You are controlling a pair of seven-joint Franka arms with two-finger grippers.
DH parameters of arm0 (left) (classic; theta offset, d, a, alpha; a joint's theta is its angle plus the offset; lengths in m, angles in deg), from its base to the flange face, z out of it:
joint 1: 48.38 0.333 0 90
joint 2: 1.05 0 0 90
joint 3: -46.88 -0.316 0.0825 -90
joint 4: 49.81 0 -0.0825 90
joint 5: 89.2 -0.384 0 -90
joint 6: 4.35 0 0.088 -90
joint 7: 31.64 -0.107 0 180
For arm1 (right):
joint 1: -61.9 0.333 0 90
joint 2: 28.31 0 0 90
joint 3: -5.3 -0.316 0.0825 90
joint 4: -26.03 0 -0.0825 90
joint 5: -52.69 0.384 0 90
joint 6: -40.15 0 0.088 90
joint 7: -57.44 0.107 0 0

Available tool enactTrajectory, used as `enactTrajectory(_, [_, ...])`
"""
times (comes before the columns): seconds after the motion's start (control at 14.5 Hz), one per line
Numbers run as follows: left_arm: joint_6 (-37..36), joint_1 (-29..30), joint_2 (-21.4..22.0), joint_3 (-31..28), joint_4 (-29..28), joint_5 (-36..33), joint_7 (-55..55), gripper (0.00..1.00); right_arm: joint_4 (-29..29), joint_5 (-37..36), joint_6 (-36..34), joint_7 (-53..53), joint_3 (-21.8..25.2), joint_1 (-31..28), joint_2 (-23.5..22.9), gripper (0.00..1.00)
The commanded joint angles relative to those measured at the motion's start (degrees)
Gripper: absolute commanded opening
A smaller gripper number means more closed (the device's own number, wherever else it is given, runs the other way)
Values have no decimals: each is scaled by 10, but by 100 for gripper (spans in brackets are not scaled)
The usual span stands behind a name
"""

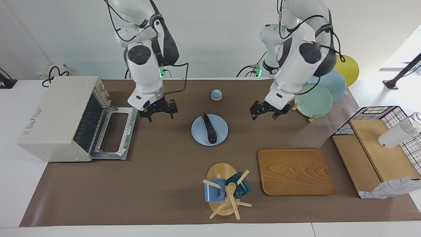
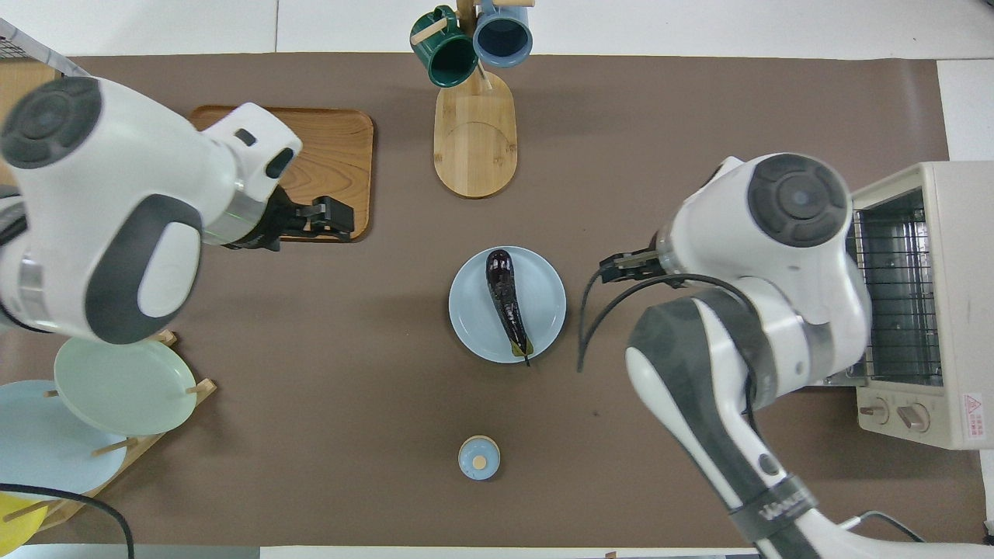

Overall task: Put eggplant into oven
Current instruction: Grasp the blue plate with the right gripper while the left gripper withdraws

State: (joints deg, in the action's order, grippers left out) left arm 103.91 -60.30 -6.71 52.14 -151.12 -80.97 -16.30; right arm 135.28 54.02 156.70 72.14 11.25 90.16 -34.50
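Note:
The eggplant [image 1: 209,128], slim and glossy dark purple, lies free on a light blue plate [image 1: 198,135] in the middle of the mat, also seen from overhead as eggplant [image 2: 505,298] on plate [image 2: 543,307]. The cream-white oven [image 1: 54,115] stands at the right arm's end, its door [image 1: 115,131] folded down flat and the wire rack showing inside. My right gripper [image 1: 159,115] hangs open and empty over the mat between the oven door and the plate. My left gripper [image 1: 265,116] hangs open and empty over the mat between the plate and the wooden tray.
A small blue knobbed lid [image 1: 216,94] sits nearer to the robots than the plate. Farther out stand a mug tree [image 1: 227,192] with two mugs and a wooden tray [image 1: 294,171]. A plate rack [image 1: 314,98] and a wire basket [image 1: 378,141] occupy the left arm's end.

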Motion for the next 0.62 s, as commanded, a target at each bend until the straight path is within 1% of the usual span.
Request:
enactTrajectory(0.0, [-41,63,37,6,-4,-31,-76,100,-127,6,-10,96,3,67,-103,100])
enactTrajectory(0.07, [-54,76,48,6,-3,-32,-80,100,-166,0,-11,120,3,90,-138,100])
enactTrajectory(0.21, [-88,84,69,5,-4,-37,-80,100,-219,-13,-4,159,3,139,-199,100])
enactTrajectory(0.28, [-107,83,80,7,-3,-62,-81,100,-221,-33,7,175,3,153,-215,100])
enactTrajectory(0.34, [-128,82,94,8,-3,-77,-81,100,-220,-36,37,186,3,164,-225,100])
enactTrajectory(0.41, [-143,81,101,8,-3,-81,-84,100,-208,-34,69,193,3,180,-231,92])
enactTrajectory(0.48, [-154,81,107,7,0,-83,-94,100,-194,-34,90,195,2,184,-233,79])
enactTrajectory(0.55, [-168,81,110,8,8,-84,-101,100,-177,-34,111,194,3,186,-233,69])
